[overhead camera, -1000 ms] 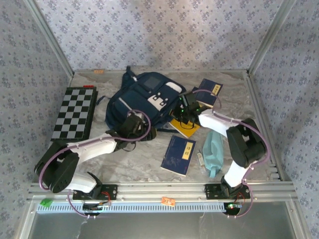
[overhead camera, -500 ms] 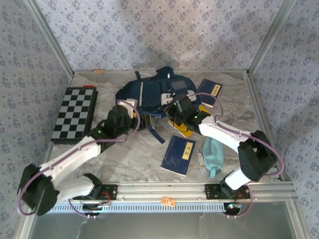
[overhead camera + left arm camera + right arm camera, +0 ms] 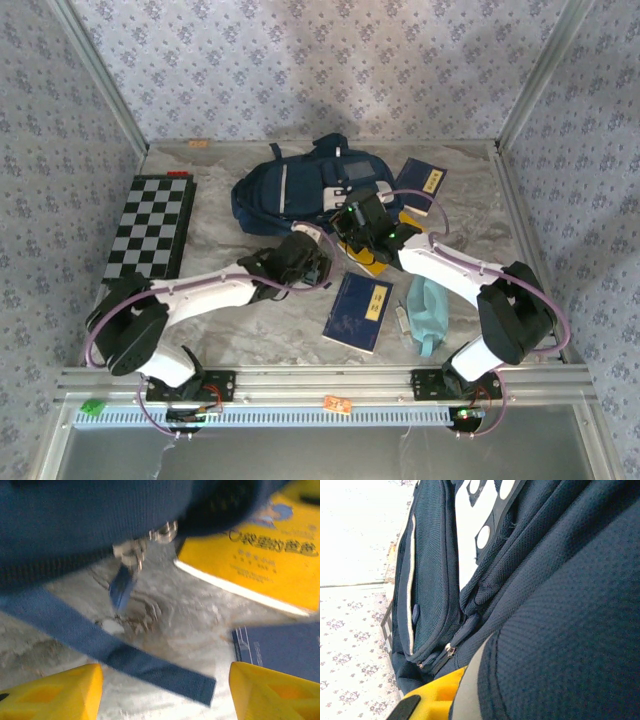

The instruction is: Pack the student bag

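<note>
As it lies at the back centre of the table [image 3: 250, 320], the student bag [image 3: 300, 185] is catalogued 1st. Right gripper [image 3: 352, 222]: jaws closed tight on navy fabric at the bag's near right edge. Left gripper [image 3: 318, 265]: jaws wide, holding nothing; 1 loose blue strap [image 3: 100, 642] lies on the table between its 2 yellow fingertips [image 3: 50, 695]. Yellow book [image 3: 260, 565]: partly under the bag. Blue notebook [image 3: 280, 650]: near it.

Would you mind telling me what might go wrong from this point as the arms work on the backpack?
The left tool stands open over the loose strap; closing here may catch the strap instead of the zipper pull.
The right tool seems to pinch only fabric of the student bag; it may slip.
Dragging the bag could shove the yellow book.
</note>
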